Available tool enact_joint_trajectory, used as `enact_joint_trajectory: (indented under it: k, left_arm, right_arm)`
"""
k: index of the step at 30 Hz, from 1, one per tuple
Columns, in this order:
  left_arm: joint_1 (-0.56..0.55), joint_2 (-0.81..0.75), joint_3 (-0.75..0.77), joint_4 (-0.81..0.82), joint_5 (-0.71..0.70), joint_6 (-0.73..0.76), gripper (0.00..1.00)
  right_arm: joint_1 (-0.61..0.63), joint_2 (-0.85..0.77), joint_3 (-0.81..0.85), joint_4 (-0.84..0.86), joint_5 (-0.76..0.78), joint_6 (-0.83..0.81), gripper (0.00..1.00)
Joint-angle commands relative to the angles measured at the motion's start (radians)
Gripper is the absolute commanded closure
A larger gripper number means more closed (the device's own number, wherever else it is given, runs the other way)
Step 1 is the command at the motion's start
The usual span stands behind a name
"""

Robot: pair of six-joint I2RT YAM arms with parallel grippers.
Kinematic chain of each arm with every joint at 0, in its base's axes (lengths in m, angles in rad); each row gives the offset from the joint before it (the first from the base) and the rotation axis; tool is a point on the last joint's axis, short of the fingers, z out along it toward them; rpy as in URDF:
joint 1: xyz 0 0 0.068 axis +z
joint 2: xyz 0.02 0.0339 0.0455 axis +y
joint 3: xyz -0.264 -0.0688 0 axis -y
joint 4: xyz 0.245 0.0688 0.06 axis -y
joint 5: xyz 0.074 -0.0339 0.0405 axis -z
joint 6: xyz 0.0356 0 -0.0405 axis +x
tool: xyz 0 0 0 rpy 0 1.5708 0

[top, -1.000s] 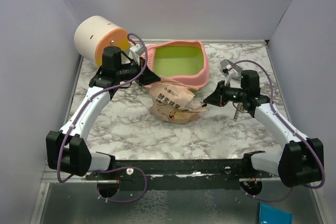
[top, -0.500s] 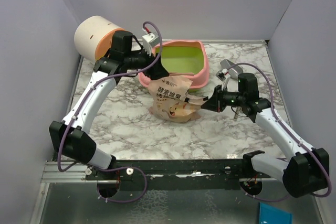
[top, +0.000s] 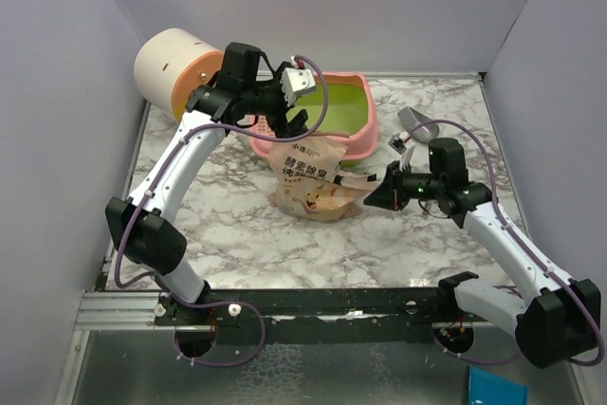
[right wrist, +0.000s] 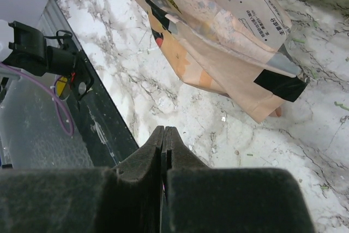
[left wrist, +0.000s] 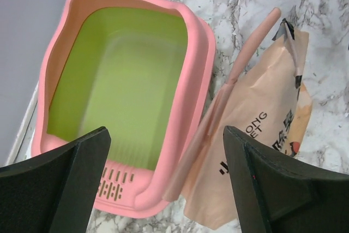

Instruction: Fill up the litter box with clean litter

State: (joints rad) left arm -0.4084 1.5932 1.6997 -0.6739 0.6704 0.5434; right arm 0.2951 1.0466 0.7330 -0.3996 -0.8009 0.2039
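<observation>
The litter box stands at the back middle of the table, a pink tray with a bare lime-green basin and a slotted sieve end. No clean litter shows in it; the litter is out of view. My left gripper hangs open above the box's near rim, its fingers spread wide with nothing between them. A beige printed pouch leans against the box's near side. My right gripper is shut and empty, its tip just short of the pouch's right corner.
A cream-and-orange cylinder lies at the back left. A grey scoop rests right of the box. The black rail runs along the table's near edge. Grey walls close in the left, back and right.
My left gripper has opened and swung right to above the box's near rim. The right gripper slid toward the table's near edge, staying shut.
</observation>
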Motion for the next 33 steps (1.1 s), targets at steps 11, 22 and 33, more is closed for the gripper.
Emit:
enact_joint_trajectory:
  k: [11,22,33]
  left_arm:
    - [-0.007,0.202,0.196,-0.274,0.227,0.394,0.08]
    - [-0.032,0.157,0.072,-0.416,0.356,0.404,0.56]
    - [-0.14,-0.24,-0.389,0.232,-0.153,-0.085,1.0]
  right_arm:
    - [0.008,-0.039,0.08,-0.083,0.048,-0.027,0.99]
    - [0.009,-0.034,0.088,-0.072,0.068,-0.025,0.99]
    - [0.008,0.04,0.163,-0.024,0.219,0.023,0.98]
